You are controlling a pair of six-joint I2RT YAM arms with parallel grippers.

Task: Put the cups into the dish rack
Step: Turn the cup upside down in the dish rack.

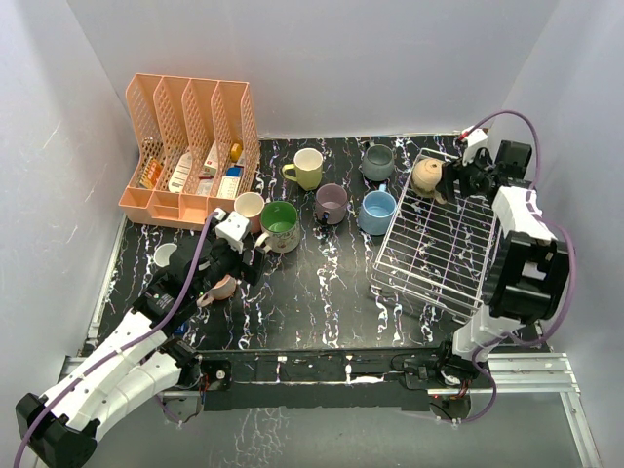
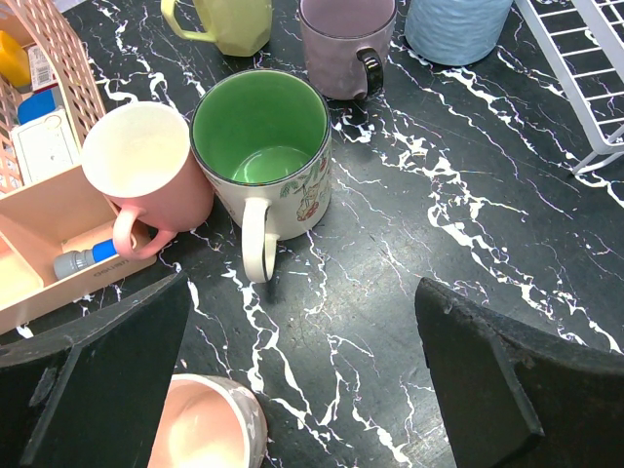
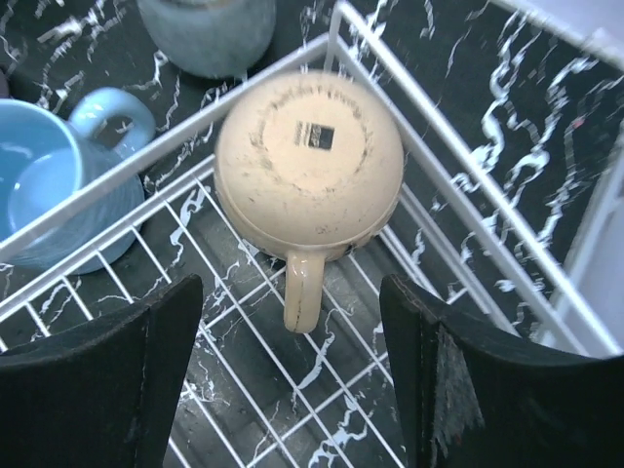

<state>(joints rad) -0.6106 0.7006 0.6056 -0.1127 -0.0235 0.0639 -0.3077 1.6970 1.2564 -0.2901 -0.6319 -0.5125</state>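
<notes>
One cup in the rack? Where exactly? /lead

One, yes. I see the tan mug bottom-up in the far left corner of the dish rack, handle over the wire floor. /op

Right claw? /lead

My right gripper is right beside that mug. Jaws are well apart, with the fingers either side of it and clear of it as far as I can tell. Nothing held. /op

Left one? /lead

My left gripper is well above the table, left of centre, jaws spread wide, empty. A pink mug lies on its side just beside one finger. /op

Other cups? /lead

All on the table, left of the rack. The cream mug, green inside, is just ahead of my left gripper. A second pink mug is against its left side, touching or nearly, I can't tell which. Farther back are the yellow-green mug, mauve mug and grey mug. The light blue mug stands just outside the rack's left side. The white mug is near the table's left edge, and the peach organizer sits in the far left corner. /op
</notes>
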